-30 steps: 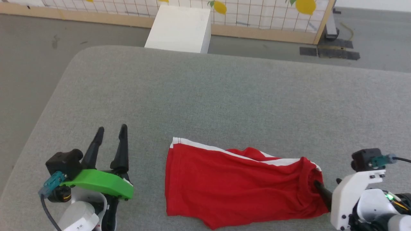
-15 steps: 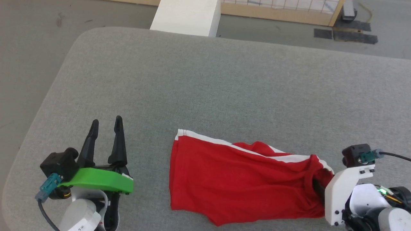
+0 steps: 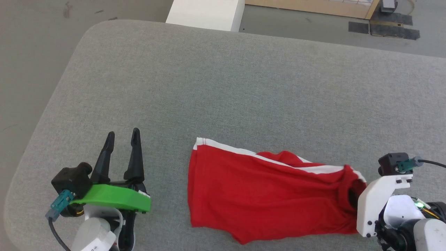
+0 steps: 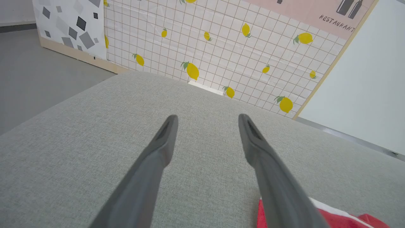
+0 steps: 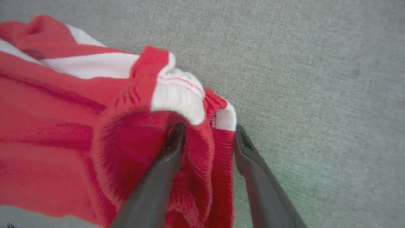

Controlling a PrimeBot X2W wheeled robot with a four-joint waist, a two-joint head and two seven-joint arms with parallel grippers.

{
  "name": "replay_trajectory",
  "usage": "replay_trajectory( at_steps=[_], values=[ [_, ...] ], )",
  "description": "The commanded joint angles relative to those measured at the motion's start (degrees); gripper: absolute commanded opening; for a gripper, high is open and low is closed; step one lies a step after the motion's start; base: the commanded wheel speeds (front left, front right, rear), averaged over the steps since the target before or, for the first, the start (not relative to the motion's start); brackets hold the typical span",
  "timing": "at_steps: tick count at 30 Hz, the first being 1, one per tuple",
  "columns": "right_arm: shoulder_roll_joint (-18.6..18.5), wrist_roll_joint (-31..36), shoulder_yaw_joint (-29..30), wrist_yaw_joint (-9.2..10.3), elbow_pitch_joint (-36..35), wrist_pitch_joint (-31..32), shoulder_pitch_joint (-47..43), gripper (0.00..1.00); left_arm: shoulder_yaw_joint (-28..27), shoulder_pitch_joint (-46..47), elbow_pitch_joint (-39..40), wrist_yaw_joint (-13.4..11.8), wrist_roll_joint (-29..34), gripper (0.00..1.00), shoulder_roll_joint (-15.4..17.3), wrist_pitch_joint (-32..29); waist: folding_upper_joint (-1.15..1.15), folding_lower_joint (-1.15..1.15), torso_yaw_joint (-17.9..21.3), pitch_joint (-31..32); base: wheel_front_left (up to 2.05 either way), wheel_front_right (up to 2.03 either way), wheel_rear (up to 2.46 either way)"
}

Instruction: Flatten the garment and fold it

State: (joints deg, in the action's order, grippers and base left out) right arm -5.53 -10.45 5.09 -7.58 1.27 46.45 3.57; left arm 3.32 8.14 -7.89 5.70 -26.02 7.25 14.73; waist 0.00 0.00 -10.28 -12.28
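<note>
Garment (image 3: 264,202): rumpled, on grey padded table (image 3: 223,87), near edge, right of centre.
Left gripper (image 3: 123,131): over table's near-left part, jaws spread, apart from garment.
Right gripper (image 5: 209,126): table's near-right; fingers straddle garment's ribbed hem, firm clamp not determinable.

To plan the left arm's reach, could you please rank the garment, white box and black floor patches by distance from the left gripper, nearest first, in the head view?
1. The garment, just right of the left gripper.
2. The white box, past the far edge of the grey surface.
3. The black floor patches, far upper right.
</note>
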Motion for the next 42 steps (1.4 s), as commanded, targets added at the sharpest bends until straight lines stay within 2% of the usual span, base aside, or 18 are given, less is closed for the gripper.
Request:
replay_trajectory(
  at_steps=[1, 8, 12, 18, 20, 24, 27, 30, 34, 38, 42],
  values=[
    [0.31, -0.6, -0.52, 0.09, 1.65, 0.57, -0.18, 0.0, -0.3, 0.21, -0.2, 0.48, 0.72, 1.0, -0.26, 0.27, 0.0, 0.0, 0.09, 0.01, 0.0, 0.0, 0.0],
    [-0.61, -2.65, -1.13, 0.09, 1.12, -0.01, 0.23, 0.0, -0.58, 0.11, -0.82, 1.1, 1.33, 1.0, -0.6, 0.27, 0.0, 0.0, 0.81, 1.2, 0.0, 0.0, 0.0],
    [-2.23, -3.39, 0.43, 0.09, 1.12, 0.32, 0.33, 0.0, -0.48, -0.27, -0.78, 1.29, 1.62, 1.0, -0.83, 0.27, 0.0, 0.0, 1.34, 2.16, 0.0, 0.0, 0.0],
    [-6.43, -2.58, 6.8, 0.09, 2.22, 2.0, -0.02, 0.0, -0.16, -0.75, -0.7, 1.49, 1.74, 1.0, -1.15, 0.27, 0.0, 0.0, 1.86, 2.69, 0.0, 0.0, 0.0],
    [-8.39, -1.26, 11.2, 0.09, 3.6, 2.6, 0.29, 0.0, -0.01, -0.78, -0.39, 1.55, 1.86, 1.0, -1.32, 0.27, 0.0, 0.0, 2.08, 2.42, 0.0, 0.0, 0.0],
    [-9.27, 1.0, 16.24, 0.09, 5.69, 2.43, 1.33, 0.0, 0.02, -0.75, -0.43, 1.62, 1.85, 1.0, -1.39, 0.27, 0.0, 0.0, 2.32, 1.94, 0.0, 0.0, 0.0],
    [-10.11, 2.75, 17.35, 0.09, 7.04, 2.09, 2.13, 0.0, 0.1, -0.91, -0.66, 1.65, 2.01, 1.0, -1.31, 0.27, 0.0, 0.0, 2.66, 1.88, 0.0, 0.0, 0.0],
    [-10.94, 3.69, 16.17, 0.09, 6.93, 2.36, 2.8, 0.0, -0.01, -1.24, -0.93, 1.66, 2.21, 1.0, -1.17, 0.27, 0.0, 0.0, 3.09, 2.26, 0.0, 0.0, 0.0],
    [-12.33, 3.54, 11.75, 0.09, 3.14, 5.64, 2.71, 0.0, -0.34, -1.79, -0.97, 1.58, 2.65, 1.0, -1.08, 0.27, 0.0, 0.0, 3.69, 3.16, 0.0, 0.0, 0.0],
    [-13.54, 1.76, 7.02, 0.09, -4.22, 12.0, 1.76, 0.0, -0.55, -2.28, -1.01, 1.39, 2.89, 1.0, -1.2, 0.27, 0.0, 0.0, 4.23, 4.02, 0.0, 0.0, 0.0],
    [-12.58, -0.58, 4.06, 0.09, -11.49, 18.37, 0.96, 0.0, -0.52, -2.54, -1.09, 1.4, 2.87, 1.0, -1.43, 0.27, 0.0, 0.0, 4.48, 4.47, 0.0, 0.0, 0.0]
  ],
)
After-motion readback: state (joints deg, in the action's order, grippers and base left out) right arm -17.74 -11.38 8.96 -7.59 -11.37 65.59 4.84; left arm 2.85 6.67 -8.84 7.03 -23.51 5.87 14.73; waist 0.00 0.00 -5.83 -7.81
